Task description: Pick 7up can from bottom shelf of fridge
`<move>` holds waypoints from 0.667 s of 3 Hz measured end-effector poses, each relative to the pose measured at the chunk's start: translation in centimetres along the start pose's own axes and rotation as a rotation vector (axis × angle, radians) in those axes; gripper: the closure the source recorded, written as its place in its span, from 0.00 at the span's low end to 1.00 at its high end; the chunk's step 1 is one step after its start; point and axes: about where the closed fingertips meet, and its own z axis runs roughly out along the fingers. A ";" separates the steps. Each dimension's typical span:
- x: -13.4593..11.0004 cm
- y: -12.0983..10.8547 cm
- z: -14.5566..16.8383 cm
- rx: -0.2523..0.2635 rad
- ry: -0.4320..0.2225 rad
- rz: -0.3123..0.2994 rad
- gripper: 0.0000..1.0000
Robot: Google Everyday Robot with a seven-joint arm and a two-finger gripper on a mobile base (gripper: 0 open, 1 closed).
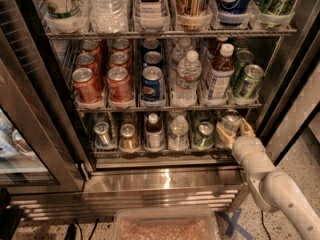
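Camera view: the gripper, fingers spread, reaches into the far-right lane of the fridge's bottom shelf, its fingers flanking the 7up can standing upright there.

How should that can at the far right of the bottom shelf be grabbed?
Grip the can by its round side, about mid-height, coming straight in from the open front of the fridge. It stands upright, the rack above leaves little room over its lid, and another can sits close beside it. The gripper is right at it, at the front of the shelf.
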 end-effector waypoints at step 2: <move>-0.6 -0.7 -4.4 -0.017 0.112 -0.081 1.00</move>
